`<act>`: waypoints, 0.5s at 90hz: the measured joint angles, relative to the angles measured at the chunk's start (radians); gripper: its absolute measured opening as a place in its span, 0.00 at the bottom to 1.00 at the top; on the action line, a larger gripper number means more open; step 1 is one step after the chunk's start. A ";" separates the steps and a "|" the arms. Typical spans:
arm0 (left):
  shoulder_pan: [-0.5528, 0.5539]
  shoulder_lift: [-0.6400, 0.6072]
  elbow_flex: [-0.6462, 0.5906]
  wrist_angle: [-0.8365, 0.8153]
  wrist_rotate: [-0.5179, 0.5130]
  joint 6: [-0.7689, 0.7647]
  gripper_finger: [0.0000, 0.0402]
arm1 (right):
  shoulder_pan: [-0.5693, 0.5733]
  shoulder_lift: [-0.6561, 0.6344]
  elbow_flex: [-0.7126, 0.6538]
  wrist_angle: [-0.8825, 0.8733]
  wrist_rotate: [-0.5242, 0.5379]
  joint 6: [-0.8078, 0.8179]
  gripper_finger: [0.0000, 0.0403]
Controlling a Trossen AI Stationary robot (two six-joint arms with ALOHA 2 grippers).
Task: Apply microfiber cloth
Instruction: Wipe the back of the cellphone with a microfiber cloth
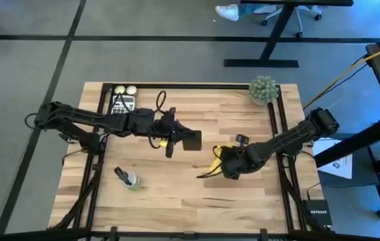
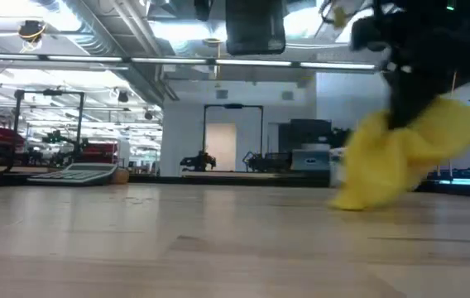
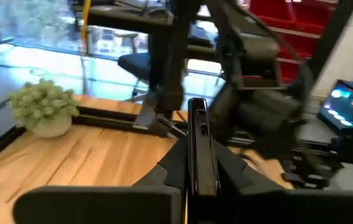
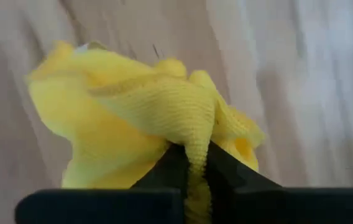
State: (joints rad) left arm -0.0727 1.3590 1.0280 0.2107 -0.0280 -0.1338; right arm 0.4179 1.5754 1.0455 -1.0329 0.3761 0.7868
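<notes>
The bright yellow microfiber cloth hangs bunched from my right gripper, which is shut on it right of the table's middle. In the low view the cloth droops under the dark gripper. My left gripper reaches in from the left and is shut on a black smartphone. The phone is held above the table's middle and shows near the top of the low view. In the left wrist view the phone appears edge-on between the fingers. My left gripper pinches the smartphone by its near end, one finger on each broad face. The fingers come level from the table's left side. The phone sticks out beyond them, lifted clear of the table. My right gripper pinches a raised fold of the cloth between its two fingers, several layers thick. The fingers slant down from the table's right side. The cloth hangs slack and bunched below them, its lowest corner at the tabletop.
A calculator and two pale balls sit at the far left, and a small green plant at the far right corner. A small bottle-like object lies near the left front. A small dark object is beside the right arm.
</notes>
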 joint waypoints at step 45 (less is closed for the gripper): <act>0.004 0.000 0.000 0.118 0.151 -0.200 0.04 | 0.166 -0.140 0.098 -0.040 -0.155 0.128 0.57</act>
State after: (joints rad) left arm -0.0689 1.3594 1.0275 0.3283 0.1231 -0.3337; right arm 0.5836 1.4353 1.1434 -1.0727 0.2206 0.9149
